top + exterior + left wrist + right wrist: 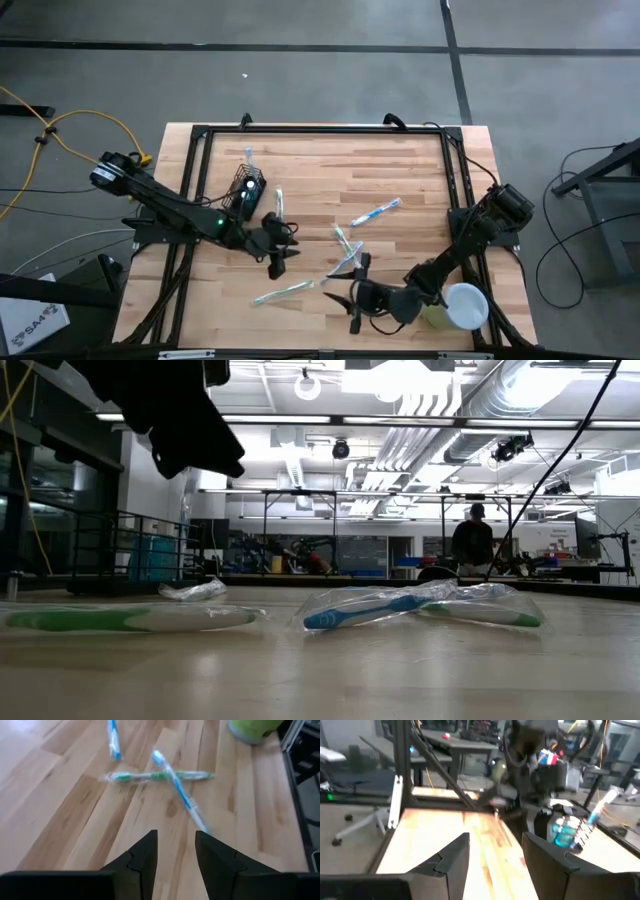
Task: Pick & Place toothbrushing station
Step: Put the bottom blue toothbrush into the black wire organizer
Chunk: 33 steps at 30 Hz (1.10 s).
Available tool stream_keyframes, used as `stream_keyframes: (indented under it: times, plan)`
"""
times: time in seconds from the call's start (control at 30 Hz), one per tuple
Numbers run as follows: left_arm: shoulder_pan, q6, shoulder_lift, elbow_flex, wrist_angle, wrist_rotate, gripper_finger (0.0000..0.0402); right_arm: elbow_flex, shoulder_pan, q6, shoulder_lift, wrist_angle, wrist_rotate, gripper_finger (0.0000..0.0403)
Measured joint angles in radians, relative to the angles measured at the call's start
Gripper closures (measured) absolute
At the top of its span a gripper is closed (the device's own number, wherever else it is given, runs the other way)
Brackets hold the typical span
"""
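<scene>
Wrapped toothbrushes (345, 243) beside green cup (458, 306)

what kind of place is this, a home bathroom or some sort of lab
Most likely a robotics lab or workshop, not a bathroom. A wooden table in a black frame stands on bare concrete floor; the low view shows exposed ceiling ducts, and workbenches with equipment behind, where a person stands. Wrapped toothbrushes lie scattered like test props.

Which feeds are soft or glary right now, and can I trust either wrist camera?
Right wrist view: smeared throughout, the black mesh holder reads only as a blur. Left wrist view: the crossed toothbrushes are slightly soft, still readable. Low view: ceiling lights glare, an arm is silhouetted. High view: even light, sharpest.
</scene>
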Motion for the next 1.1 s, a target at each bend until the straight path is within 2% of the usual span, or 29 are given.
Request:
stream_keyframes:
  times: [0.33, 0.57, 0.77, 1.1]
  plan:
    - [-0.026, -0.058, 0.0, 0.0, 0.026, -0.029, 0.0274, 0.0, -0.027, 0.189, 0.0, -0.235, -0.016, 0.023]
    - [-0.044, -0.068, 0.012, -0.001, 0.044, -0.045, 0.0274, 0.0, -0.028, 0.342, 0.0, -0.385, -0.134, 0.023]
    - [-0.052, -0.065, 0.078, -0.001, 0.146, -0.039, 0.0274, 0.0, -0.029, 0.474, 0.0, -0.562, -0.213, 0.023]
    - [-0.051, -0.065, 0.161, -0.001, 0.265, -0.037, 0.0274, 0.0, -0.053, 0.601, 0.0, -0.854, -0.235, 0.023]
